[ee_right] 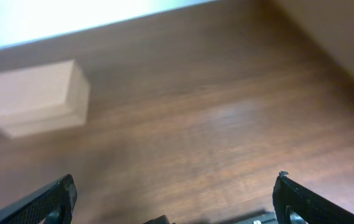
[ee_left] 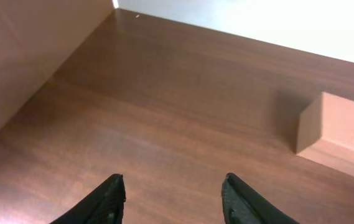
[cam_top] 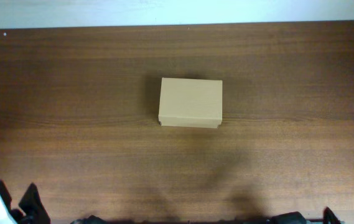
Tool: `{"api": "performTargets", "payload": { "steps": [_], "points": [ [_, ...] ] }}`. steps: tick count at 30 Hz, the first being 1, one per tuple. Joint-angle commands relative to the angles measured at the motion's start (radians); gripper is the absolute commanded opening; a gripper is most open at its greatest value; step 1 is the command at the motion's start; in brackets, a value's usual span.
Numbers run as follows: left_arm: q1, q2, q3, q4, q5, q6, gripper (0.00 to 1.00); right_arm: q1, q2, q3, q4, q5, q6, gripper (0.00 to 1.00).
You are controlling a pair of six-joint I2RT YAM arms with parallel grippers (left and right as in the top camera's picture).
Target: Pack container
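Note:
The container (cam_top: pixel 190 102) is a small tan cardboard box with its lid shut, in the middle of the brown wooden table. It shows at the right edge of the left wrist view (ee_left: pixel 341 134) and at the upper left of the right wrist view (ee_right: pixel 37 98). My left gripper (ee_left: pixel 173 182) is open and empty, high over bare table, well short of the box. My right gripper (ee_right: pixel 175 182) is open wide and empty, also over bare table away from the box. In the overhead view only parts of the arms show at the bottom edge.
The table's far edge meets a pale wall (cam_top: pixel 177 12). The left gripper sits at the bottom left corner and the right gripper at the bottom right.

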Motion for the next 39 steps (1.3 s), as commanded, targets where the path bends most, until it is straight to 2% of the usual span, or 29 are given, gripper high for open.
{"api": "performTargets", "payload": {
  "steps": [1,5,8,10,11,39],
  "points": [
    [0.0,-0.114,-0.112,-0.002,-0.065,-0.055,0.54,-0.098,-0.056,-0.009,-0.006,0.068,-0.033,0.99],
    [0.0,-0.196,-0.188,0.021,-0.093,-0.087,0.61,-0.175,-0.074,-0.01,-0.003,0.067,-0.045,0.99],
    [0.0,-0.238,-0.209,0.024,-0.133,-0.123,0.75,-0.201,-0.075,-0.013,0.002,0.066,-0.045,0.99],
    [0.0,-0.256,-0.209,0.023,-0.143,-0.126,0.87,-0.202,-0.076,-0.02,0.006,0.066,-0.045,0.99],
    [0.0,-0.26,-0.209,0.023,-0.146,-0.126,1.0,-0.2,-0.076,-0.024,0.008,0.067,-0.045,0.99],
    [0.0,-0.262,-0.209,0.023,-0.138,-0.125,1.0,-0.201,-0.076,-0.04,-0.006,0.067,-0.045,0.99]
  ]
}}
